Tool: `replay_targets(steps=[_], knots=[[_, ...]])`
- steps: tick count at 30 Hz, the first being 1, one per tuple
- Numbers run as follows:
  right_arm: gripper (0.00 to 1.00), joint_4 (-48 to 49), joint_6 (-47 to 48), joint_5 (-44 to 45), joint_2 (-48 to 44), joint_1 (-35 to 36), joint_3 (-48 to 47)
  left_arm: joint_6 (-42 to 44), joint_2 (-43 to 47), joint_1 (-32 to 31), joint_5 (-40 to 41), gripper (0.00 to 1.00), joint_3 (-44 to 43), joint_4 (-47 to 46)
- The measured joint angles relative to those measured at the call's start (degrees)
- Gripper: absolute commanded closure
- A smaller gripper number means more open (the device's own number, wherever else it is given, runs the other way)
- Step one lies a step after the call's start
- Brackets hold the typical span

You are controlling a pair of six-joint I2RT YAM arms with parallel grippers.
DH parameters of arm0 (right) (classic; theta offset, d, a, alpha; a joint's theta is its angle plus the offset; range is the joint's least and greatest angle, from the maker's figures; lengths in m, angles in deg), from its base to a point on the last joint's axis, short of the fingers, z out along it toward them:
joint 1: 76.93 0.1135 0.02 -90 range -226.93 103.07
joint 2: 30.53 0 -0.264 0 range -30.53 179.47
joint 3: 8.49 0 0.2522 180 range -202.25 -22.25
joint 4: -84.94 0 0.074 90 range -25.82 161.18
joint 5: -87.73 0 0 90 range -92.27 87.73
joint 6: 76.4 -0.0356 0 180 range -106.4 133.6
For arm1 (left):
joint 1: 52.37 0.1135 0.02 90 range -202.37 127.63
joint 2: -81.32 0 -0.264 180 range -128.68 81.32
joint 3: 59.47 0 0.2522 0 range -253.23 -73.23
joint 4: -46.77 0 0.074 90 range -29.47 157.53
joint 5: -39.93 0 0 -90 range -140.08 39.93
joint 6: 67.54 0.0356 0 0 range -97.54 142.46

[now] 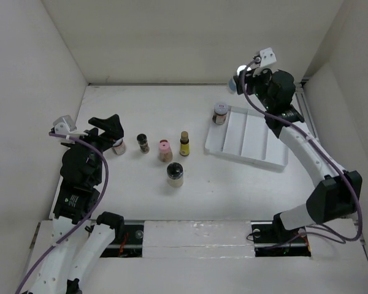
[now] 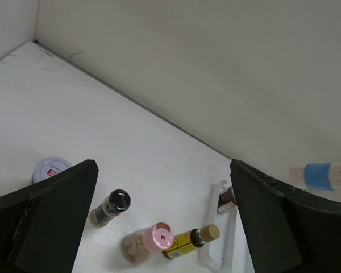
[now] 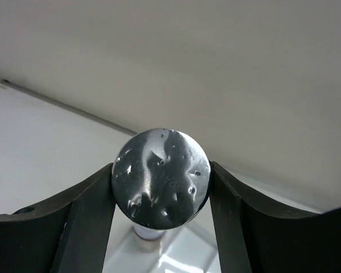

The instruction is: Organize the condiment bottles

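jar (image 1: 220,113) in tray (image 1: 256,139), far left corner

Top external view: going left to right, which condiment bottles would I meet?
Silver-lidded jar → dark black-capped jar → pink-capped jar → slim yellow bottle → brown jar on the white ridged tray → blue-labelled bottle held in the right claw. The black-lidded jar in front overlaps pink and yellow, so it is omitted.

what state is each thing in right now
left fingers, open, holding nothing
right fingers, shut on blue-labelled bottle
brown jar, upright in white tray
pink-capped jar, upright on table
yellow bottle, upright on table
dark narrow bottle, upright on table
black-lidded jar, upright on table
silver-lidded jar, upright beside left fingers
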Motion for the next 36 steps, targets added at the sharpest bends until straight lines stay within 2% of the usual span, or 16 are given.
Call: replay_targets(steps=[7, 11, 21, 22, 26, 27, 30, 34, 36], knots=[[0.63, -6.9, -1.4, 0.6, 11.6, -7.2, 0.3, 0.3, -0.9, 0.0, -1.0, 0.01, 0.0, -0.3], [0.63, -10.6, -1.6, 1.3, 15.6, -8.3, 0.3, 0.3, -1.6, 0.0, -1.3, 0.01, 0.0, -0.4], [0.63, -10.6, -1.6, 0.4, 23.3, -9.4, -1.6, 0.4, -2.4, 0.0, -2.5, 0.01, 0.0, -0.5], [0.6, -10.2, -1.6, 0.3, 23.7, -9.5, -1.6, 0.5, -2.5, 0.0, -2.6, 0.01, 0.0, -0.5], [0.25, -10.0, -1.6, 0.3, 24.0, -9.5, -2.2, 0.8, -2.9, 0.0, -2.7, 0.01, 0.0, -0.5], [0.14, -10.0, -1.7, 0.5, 24.0, -9.4, -2.2, 0.8, -3.0, 0.0, -2.7, 0.01, 0.0, -0.5], [0.03, -9.1, -1.5, 1.4, 23.7, -9.2, -2.2, 0.9, -3.1, 0.0, -2.7, 0.01, 0.0, -0.5], [0.03, -9.0, -1.5, 2.8, 20.6, -8.1, -2.1, 0.9, -3.1, 0.0, -2.7, 0.01, 0.0, -0.5], [0.11, -8.9, -1.4, 3.1, 17.2, -6.6, -2.1, 0.9, -3.2, 0.0, -2.7, 0.01, 0.0, -0.5]])
